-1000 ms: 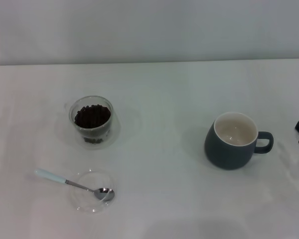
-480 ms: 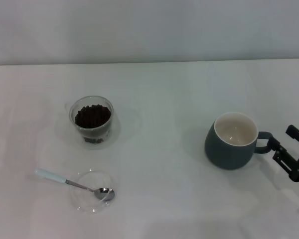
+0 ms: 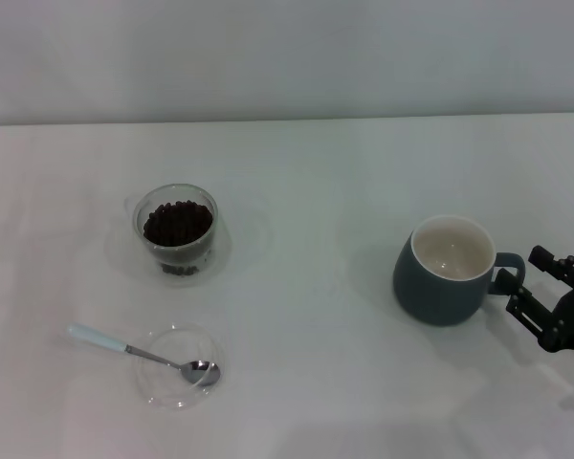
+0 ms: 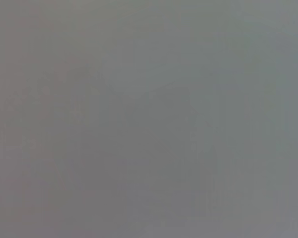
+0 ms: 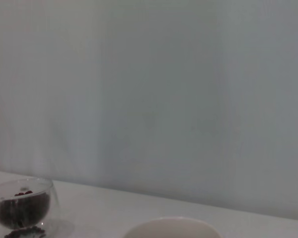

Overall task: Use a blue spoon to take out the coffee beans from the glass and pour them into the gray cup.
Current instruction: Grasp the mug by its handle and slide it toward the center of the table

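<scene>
The glass (image 3: pixel 177 230) stands at the left of the white table, filled with dark coffee beans (image 3: pixel 177 223). In front of it the blue spoon (image 3: pixel 139 353) lies with its metal bowl in a shallow clear dish (image 3: pixel 163 387) and its pale handle pointing left. The gray cup (image 3: pixel 445 271) sits at the right, its cream inside bare and its handle turned right. My right gripper (image 3: pixel 528 280) is open just right of that handle, fingers either side of it and not touching. The right wrist view catches the glass (image 5: pixel 22 208) and the cup's rim (image 5: pixel 172 226). My left gripper is out of view.
A pale wall runs behind the table's far edge (image 3: pixel 287 120). Bare tabletop lies between the glass and the cup. The left wrist view is plain grey.
My right gripper has come in from the right edge of the head view and moved left, up to the cup's handle. The cup, glass and spoon have not moved.
</scene>
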Robot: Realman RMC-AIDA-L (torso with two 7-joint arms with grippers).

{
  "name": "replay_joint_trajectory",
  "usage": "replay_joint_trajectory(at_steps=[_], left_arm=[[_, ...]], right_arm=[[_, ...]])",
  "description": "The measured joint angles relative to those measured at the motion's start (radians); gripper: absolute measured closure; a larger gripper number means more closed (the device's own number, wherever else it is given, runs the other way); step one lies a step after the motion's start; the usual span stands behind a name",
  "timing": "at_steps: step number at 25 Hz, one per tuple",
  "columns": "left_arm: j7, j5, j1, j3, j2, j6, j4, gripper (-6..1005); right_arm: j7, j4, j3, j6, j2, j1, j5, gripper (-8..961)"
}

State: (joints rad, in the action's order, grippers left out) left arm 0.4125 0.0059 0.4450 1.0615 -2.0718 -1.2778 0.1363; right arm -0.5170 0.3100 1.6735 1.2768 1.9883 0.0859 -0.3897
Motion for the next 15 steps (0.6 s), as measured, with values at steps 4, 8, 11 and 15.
replay_joint_trajectory(at_steps=[4,8,11,15], left_arm=[[0.0,0.0,0.004,0.0,0.0,0.0,0.0,140],[0.0,0.0,0.011,0.0,-0.001,0.002,0.0,140],[0.0,0.0,0.018,0.0,-0.001,0.016,0.0,140],[0.0,0.0,0.024,0.0,-0.001,0.025,0.0,139]], right_arm=[[0.0,-0.017,0.0,-0.013,0.003,0.011,0.0,378],[0.005,-0.024,0.0,-0.042,0.01,0.028,0.001,379],[0.007,-0.026,0.003,-0.083,0.013,0.041,0.0,379],[0.007,-0.026,0.004,-0.12,0.014,0.057,0.0,382]])
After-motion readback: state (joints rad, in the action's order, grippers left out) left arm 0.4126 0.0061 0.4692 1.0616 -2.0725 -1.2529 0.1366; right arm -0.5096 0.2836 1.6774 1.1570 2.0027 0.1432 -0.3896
